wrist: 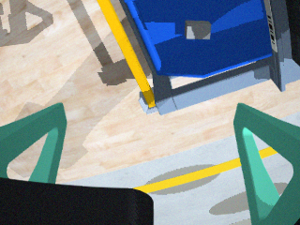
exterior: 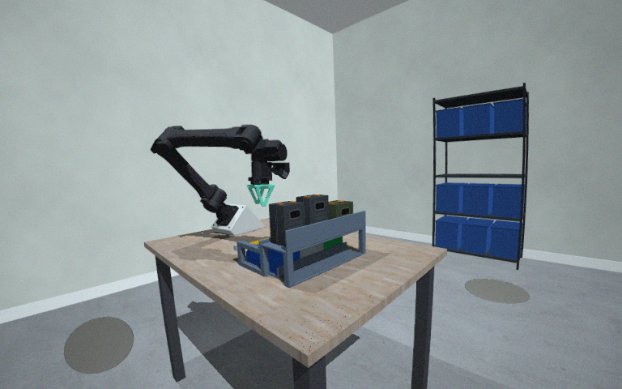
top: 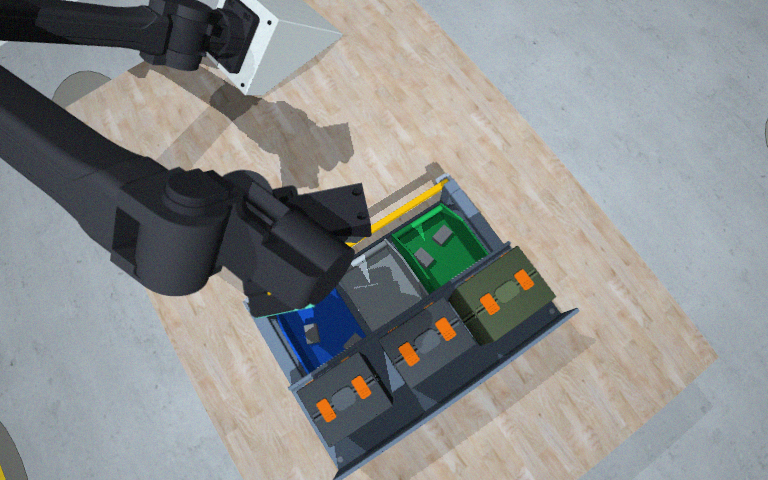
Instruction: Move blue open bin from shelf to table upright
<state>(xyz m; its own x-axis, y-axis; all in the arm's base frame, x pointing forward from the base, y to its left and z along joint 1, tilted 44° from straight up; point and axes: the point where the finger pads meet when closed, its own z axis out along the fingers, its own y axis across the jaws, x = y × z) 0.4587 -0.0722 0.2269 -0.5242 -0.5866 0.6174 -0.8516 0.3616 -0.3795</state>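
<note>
The blue open bin (top: 334, 325) (exterior: 253, 258) (wrist: 234, 49) sits upright in the lower level of the grey shelf (top: 459, 195) (exterior: 325, 229) (wrist: 202, 96), at its left end in the top view. A small grey part (top: 311, 333) (wrist: 199, 30) lies inside it, and the top view shows a second part (top: 353, 341) near its back. My gripper (exterior: 262, 205) (wrist: 150, 112) is open and empty, pointing down, above the height of the bin. In the wrist view the bin lies beyond the fingertips, at the upper right. My arm hides the bin's front corner and most of my fingers in the top view.
A yellow bar (top: 410, 209) (wrist: 124, 52) runs along the shelf's front. A grey bin (top: 385, 294) stands beside the blue one, then a green bin (top: 461, 254) with parts. Two dark cases (top: 362, 410) (exterior: 286, 220) and an olive case (top: 509, 316) stand on the upper level behind the bins.
</note>
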